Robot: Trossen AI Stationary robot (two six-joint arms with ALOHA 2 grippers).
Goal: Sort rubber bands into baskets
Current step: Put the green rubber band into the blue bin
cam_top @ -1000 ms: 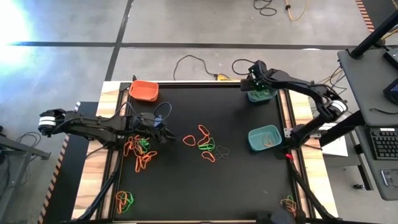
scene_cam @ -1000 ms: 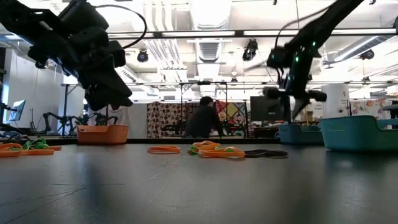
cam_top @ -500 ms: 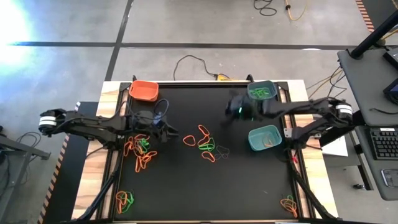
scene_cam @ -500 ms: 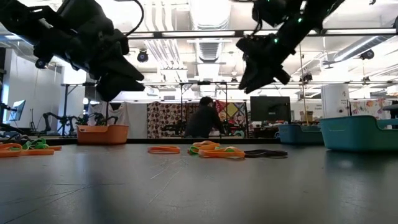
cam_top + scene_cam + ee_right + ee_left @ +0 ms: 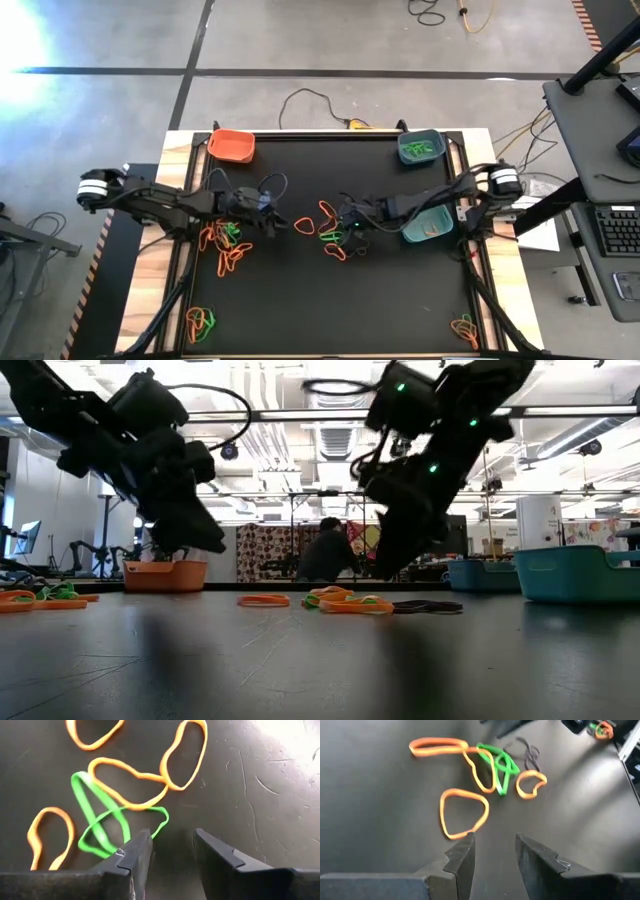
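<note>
Orange, green and dark rubber bands lie flat in a loose cluster at the table's middle. My right gripper hovers open just above the cluster's right side, its fingers over a green band and orange loops. My left gripper hangs open above the table left of the cluster, behind a single orange band, with nothing between its fingers. The orange basket stands at the far left, the blue basket at the far right and the teal basket at the right edge.
A second pile of orange and green bands lies under my left arm. Smaller heaps sit at the near left corner and near right corner. The right arm reaches across the teal basket. A person stands far behind the table.
My right gripper has swung from over the blue basket at the far right toward the table's middle, rolling and sinking until it hangs over the central cluster. My left gripper has sunk a little toward the table. No band has moved.
</note>
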